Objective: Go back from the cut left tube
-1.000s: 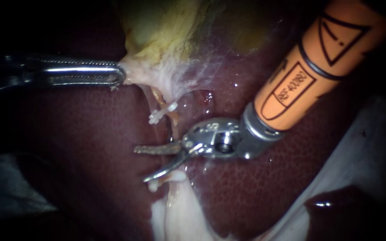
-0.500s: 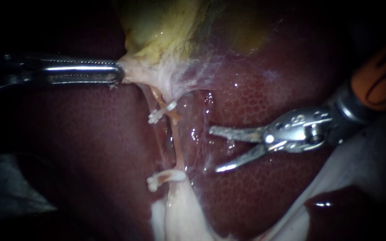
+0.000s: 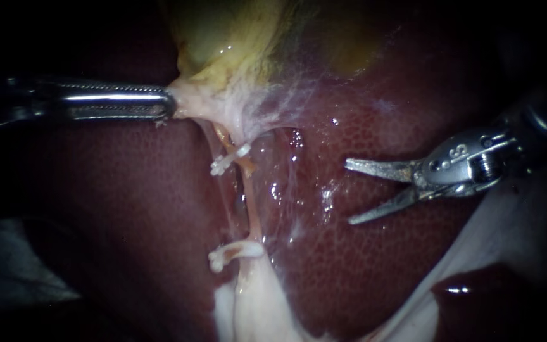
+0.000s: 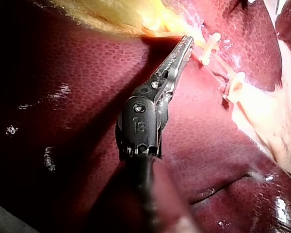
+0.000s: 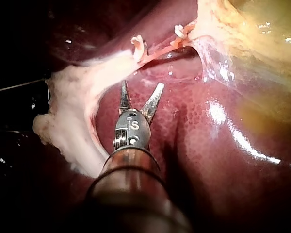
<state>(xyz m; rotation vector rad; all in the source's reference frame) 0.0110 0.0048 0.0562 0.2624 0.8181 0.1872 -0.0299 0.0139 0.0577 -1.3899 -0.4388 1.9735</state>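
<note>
- Far left: the left instrument (image 3: 171, 104) is seen lying level, its jaws closed together on the pale lower edge of the gallbladder (image 3: 235, 38). The tissue is pinched from both sides at the very tip.
- Below it, the dark red liver (image 3: 115, 215) is spread across the field.
- Centre: the tube (image 3: 252, 212) is picked out as a thin orange strand running down from the held tissue.
- An upper clip (image 3: 229, 159) is set across the tube just under the gallbladder. A lower clip (image 3: 235, 252) is set where the tube meets a mass of pale tissue (image 3: 254, 304).
- A cut end cannot be made out with any certainty.
- Right: the right instrument (image 3: 349, 193) is held over bare liver, well apart from the tube, with its tip pointed toward it. A wide gap is shown between its jaws and nothing is caught in them.
- In the right wrist view, those jaws are seen spread in a V. The tube and both clips are found ahead of them, untouched.
</note>
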